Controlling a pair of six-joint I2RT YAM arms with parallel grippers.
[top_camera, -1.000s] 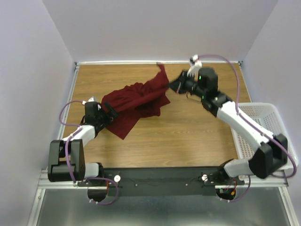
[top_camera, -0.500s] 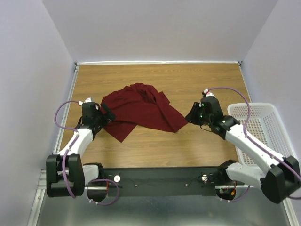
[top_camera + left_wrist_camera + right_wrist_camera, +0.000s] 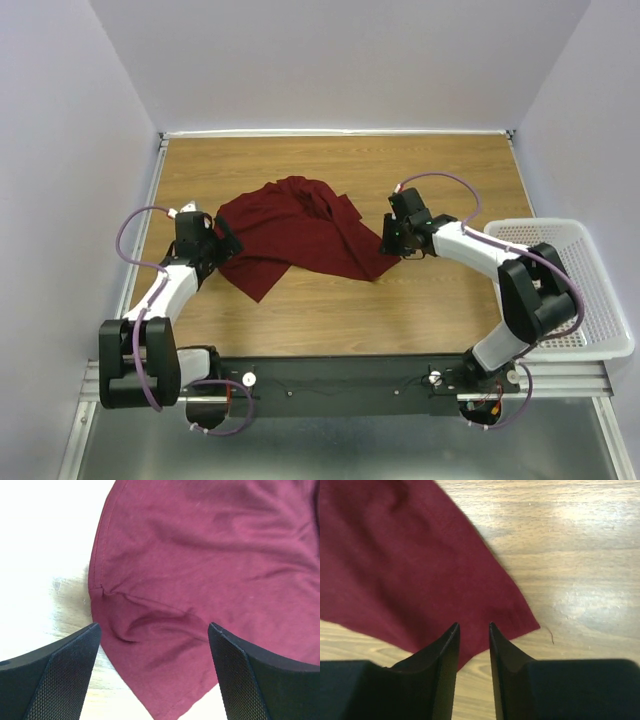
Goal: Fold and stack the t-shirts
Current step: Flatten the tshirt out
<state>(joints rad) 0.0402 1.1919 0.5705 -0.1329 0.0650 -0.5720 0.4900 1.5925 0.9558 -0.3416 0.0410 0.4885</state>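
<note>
A plain maroon t-shirt point(image 3: 300, 235) lies loosely spread and rumpled on the wooden table, left of centre. My left gripper point(image 3: 224, 240) is open at the shirt's left edge. In the left wrist view its wide-set fingers straddle a pointed corner of the cloth point(image 3: 200, 580), left gripper point(image 3: 154, 626) holding nothing. My right gripper point(image 3: 388, 238) sits at the shirt's right corner. In the right wrist view the shirt point(image 3: 410, 580) lies flat under the right gripper point(image 3: 473, 625). Those jaws stand narrowly open, with no cloth between them.
A white mesh basket point(image 3: 590, 290) stands at the table's right edge, beside the right arm. Bare wood point(image 3: 450, 300) shows in front of the shirt and to its right. Walls close in the table on three sides.
The right gripper held the shirt lifted at the far side, then let it go. The cloth dropped flat and the gripper came down to its right corner. The left arm barely moved.
</note>
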